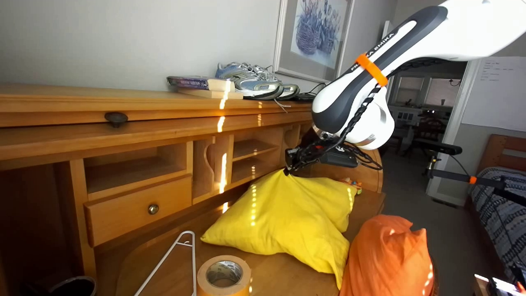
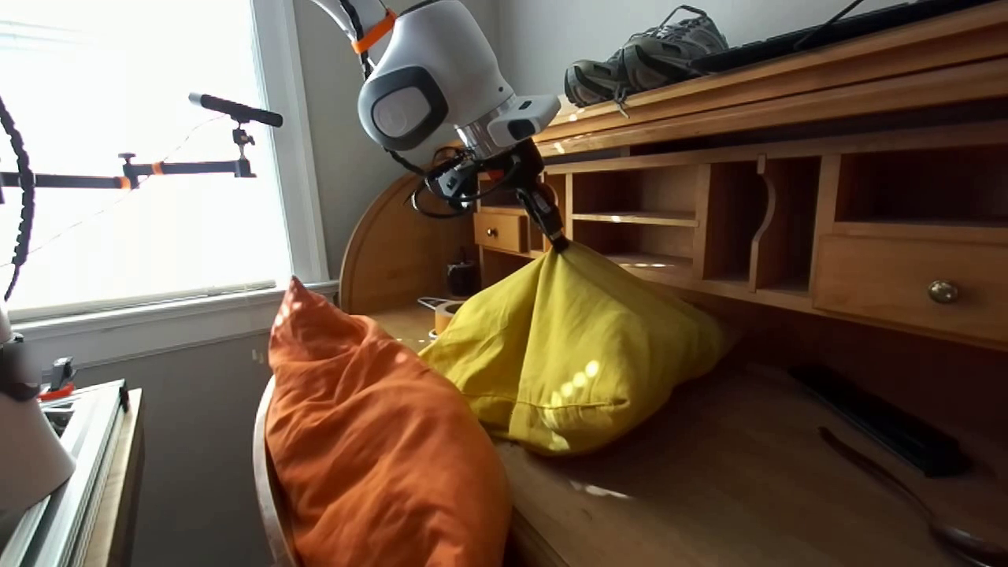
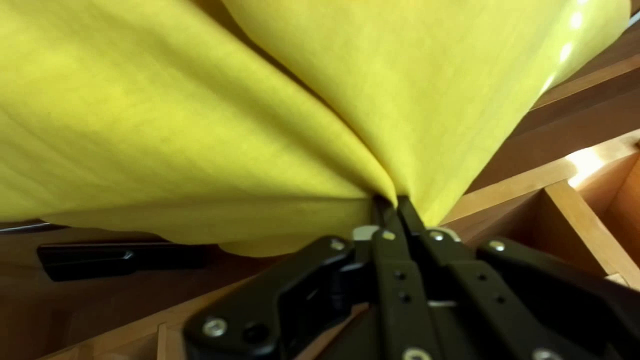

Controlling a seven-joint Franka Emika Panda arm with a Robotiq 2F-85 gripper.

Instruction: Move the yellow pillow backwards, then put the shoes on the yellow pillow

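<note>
The yellow pillow (image 1: 279,213) lies on the desk top, with its upper part pulled up into a peak. It also shows in an exterior view (image 2: 606,354) and fills the upper part of the wrist view (image 3: 200,125). My gripper (image 3: 397,202) is shut on a pinch of its cloth at that peak, with folds running out from the fingertips. The gripper also shows in both exterior views (image 1: 287,172) (image 2: 560,242). The pillow's lower side seems to rest on the desk. The pair of grey-blue shoes (image 1: 259,87) (image 2: 646,63) sits on the desk's top shelf, above the gripper.
An orange pillow (image 1: 388,259) (image 2: 378,441) stands at the desk's front edge beside the yellow one. Books (image 1: 197,82) lie by the shoes. Tape (image 1: 224,275), a white hanger (image 1: 194,259), a black object (image 2: 878,421) and a spoon (image 2: 969,543) lie on the desk. Cubbyholes (image 2: 638,193) rise behind.
</note>
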